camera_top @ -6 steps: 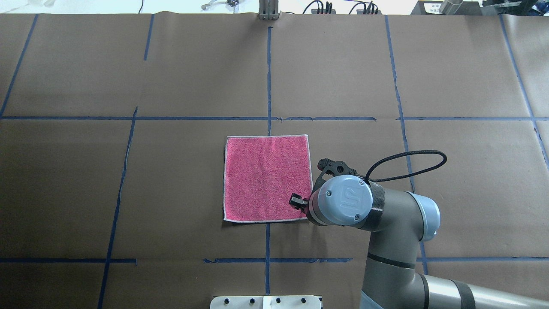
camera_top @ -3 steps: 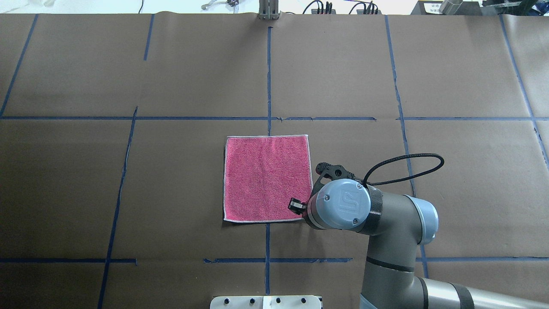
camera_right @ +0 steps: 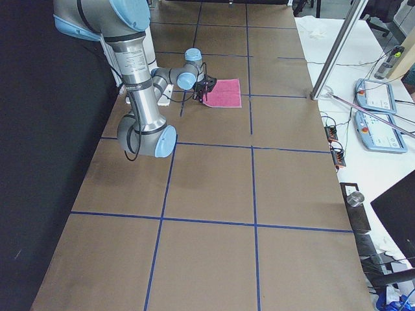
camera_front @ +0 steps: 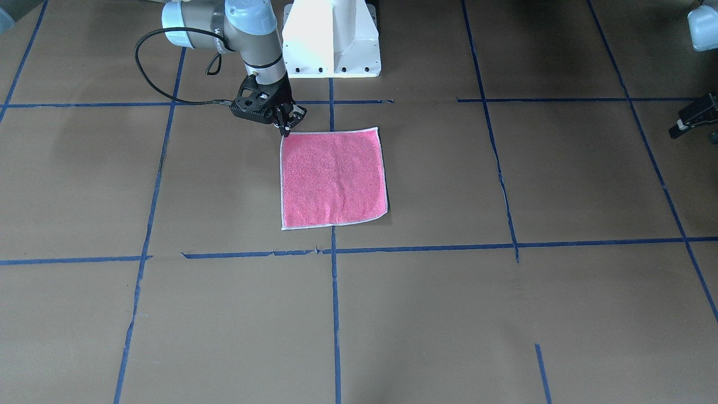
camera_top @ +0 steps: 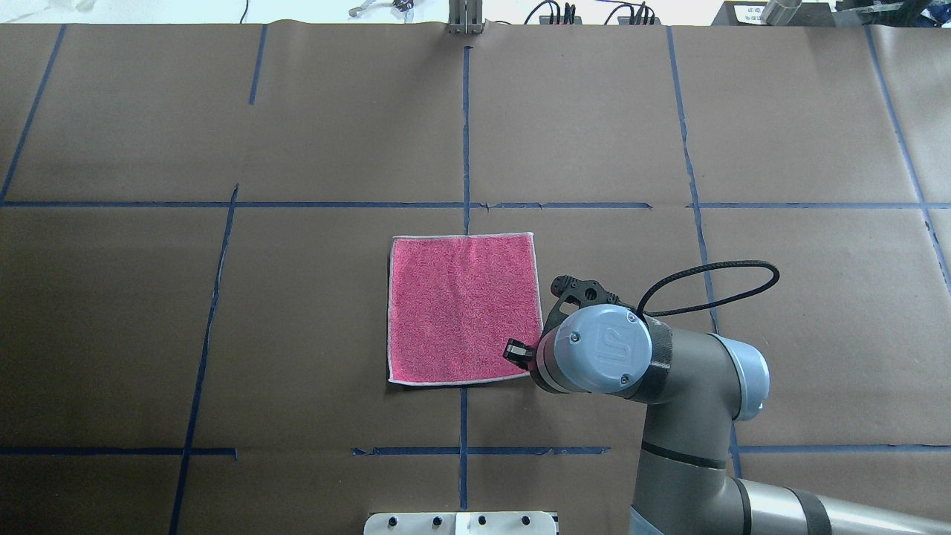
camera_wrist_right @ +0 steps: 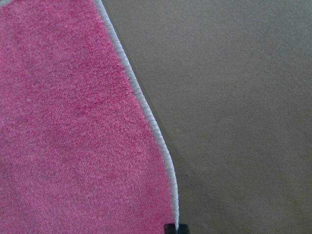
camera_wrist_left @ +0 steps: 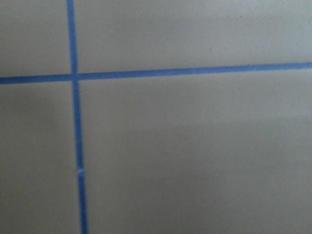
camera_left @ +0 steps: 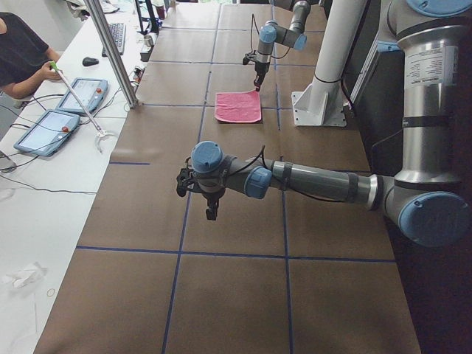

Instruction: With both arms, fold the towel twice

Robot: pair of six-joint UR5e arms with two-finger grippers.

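The towel [camera_top: 464,308] lies flat on the brown table [camera_top: 297,297], pink side up. It sits in the middle of the table, from left to right, and close to the robot's white base [camera_front: 331,39]. It is not folded yet. A thin white edge [camera_wrist_right: 146,107] runs all the way round it. One blue tape line [camera_top: 466,134] runs from the far side of the table and goes under the towel.

The right arm [camera_top: 669,416] reaches in from the robot's right side. Its right gripper [camera_front: 286,124] points down at the towel's near right corner — the corner closest to the base. The tips are right at that corner. I cannot tell if they touch the cloth, but the gripper is pinched shut. From above, the round blue wrist cap [camera_top: 605,349] hides most of it, and only one black finger [camera_top: 515,351] peeks out over the pink. A black cable [camera_top: 713,279] loops out behind the wrist.

The left arm [camera_left: 317,181] is stretched out far off to the left, well apart from the towel. Its left gripper [camera_left: 211,206] hangs over bare table and holds nothing. It is spread wide. Its own camera sees only brown paper and a blue cross [camera_wrist_left: 74,77] of tape.
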